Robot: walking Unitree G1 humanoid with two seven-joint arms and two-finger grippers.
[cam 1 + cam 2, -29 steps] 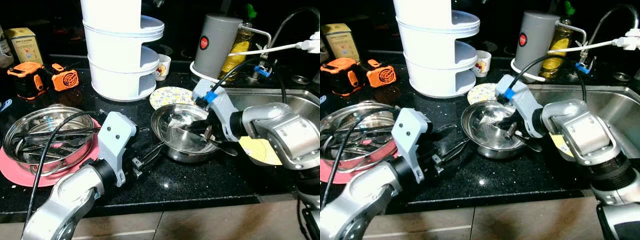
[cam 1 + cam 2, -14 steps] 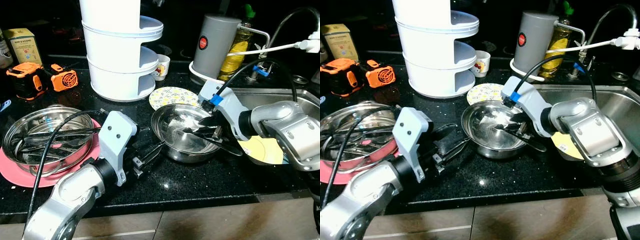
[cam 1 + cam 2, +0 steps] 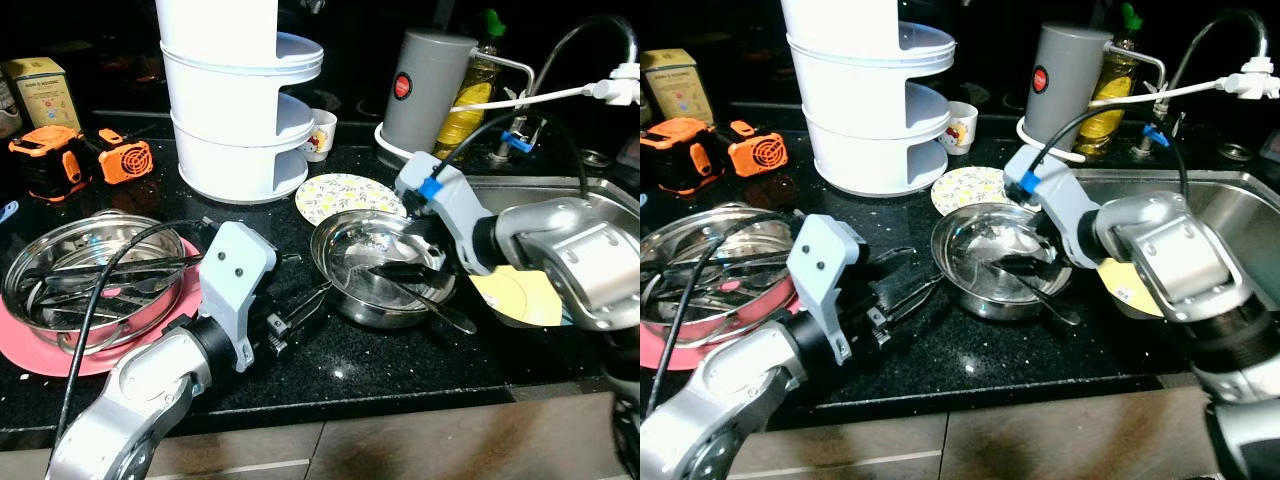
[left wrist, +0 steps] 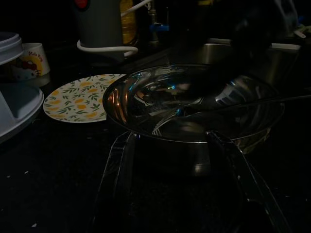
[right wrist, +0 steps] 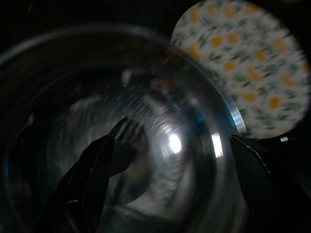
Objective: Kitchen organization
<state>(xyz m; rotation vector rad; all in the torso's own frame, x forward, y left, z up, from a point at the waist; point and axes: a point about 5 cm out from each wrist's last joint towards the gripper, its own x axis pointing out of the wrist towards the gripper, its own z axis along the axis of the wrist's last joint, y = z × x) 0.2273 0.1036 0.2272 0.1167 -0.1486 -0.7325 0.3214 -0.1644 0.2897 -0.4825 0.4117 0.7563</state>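
Right gripper (image 3: pixel 395 262): inside the steel bowl (image 3: pixel 345 290), fingers spread apart, nothing between them. The right wrist view confirms this: both fingers wide, the fork (image 5: pixel 127 132) lying in the bowl bottom between and beyond them, not grasped. The fork's handle runs up over the bowl's near rim toward the counter (image 3: pixel 380 360).

Left gripper (image 3: pixel 285 325): low over the counter just beside the bowl's left side, fingers parted, holding nothing. Its wrist view looks straight at the bowl wall between the two fingers.

Progress, as judged: early. The fork is not yet lifted; the bowl sits on the counter beside the sink (image 3: pixel 600 205). A flowered plate (image 3: pixel 345 192) lies just behind the bowl, a yellow plate (image 3: pixel 520 298) at the sink edge under the right arm. A steel pan (image 3: pixel 90 275) with utensils rests on a pink mat (image 3: pixel 40 350) at far left. A white tiered rack (image 3: pixel 240 100), a cup (image 3: pixel 322 133) and a grey kettle (image 3: pixel 425 90) stand behind. All of this remains unsorted.

Pose: right arm reaches in from the sink side, forearm angled down into the bowl; left arm extends forward, wrist level.
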